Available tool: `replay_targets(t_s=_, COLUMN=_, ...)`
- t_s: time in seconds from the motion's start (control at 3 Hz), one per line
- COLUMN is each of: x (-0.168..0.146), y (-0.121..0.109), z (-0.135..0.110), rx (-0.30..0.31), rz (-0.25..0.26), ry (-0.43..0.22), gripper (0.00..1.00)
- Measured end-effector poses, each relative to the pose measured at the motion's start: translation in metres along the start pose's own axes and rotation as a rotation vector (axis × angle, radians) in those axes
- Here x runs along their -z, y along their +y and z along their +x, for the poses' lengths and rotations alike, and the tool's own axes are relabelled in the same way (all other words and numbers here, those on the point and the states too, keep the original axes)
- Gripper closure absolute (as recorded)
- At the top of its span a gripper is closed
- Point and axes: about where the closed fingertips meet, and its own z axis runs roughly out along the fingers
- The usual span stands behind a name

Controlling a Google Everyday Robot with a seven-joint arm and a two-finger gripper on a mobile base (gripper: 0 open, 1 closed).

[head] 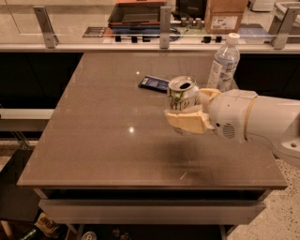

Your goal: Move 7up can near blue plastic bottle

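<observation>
- The gripper [191, 110] is over the right-hand middle of the table [98, 140], its tan jaws closed around the lower half of the can [182, 93].
- The can sits upright in the grasp with its open top showing. A dark shadow on the table beneath it suggests it hangs clear of the surface.
- The bottle [224, 63] stands upright at the table's far right edge, beyond the can and a little to its right.
- Judged from this, the pick-up is done and the carry is well along: can and bottle are near each other but not touching.
- What seems left is a short move toward the bottle, setting the can down and letting go.
- A flat dark packet [153, 83] lies just left of the can, farther back.
- The table is a smooth brown slab with light glints.
- Behind it runs a glass-fronted ledge with metal posts, and a cardboard box [226, 14] stands beyond.
- Speckled floor [276, 220] shows at the lower right.
</observation>
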Motion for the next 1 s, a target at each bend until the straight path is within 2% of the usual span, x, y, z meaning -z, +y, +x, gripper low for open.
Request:
replay_targets(t_s=0.33, x=0.031, y=-0.008, z=0.018, rx=-0.035, rz=0.068, ry=0.045, gripper=1.0)
replay_targets(t_s=0.67, x=0.055, y=-0.015, z=0.033, rx=-0.056, rz=0.164, ry=0.081, gripper=1.0)
replay_targets(t_s=1.0, x=0.077, y=-0.031, z=0.042, rx=-0.083, rz=0.285, ry=0.089, gripper=1.0)
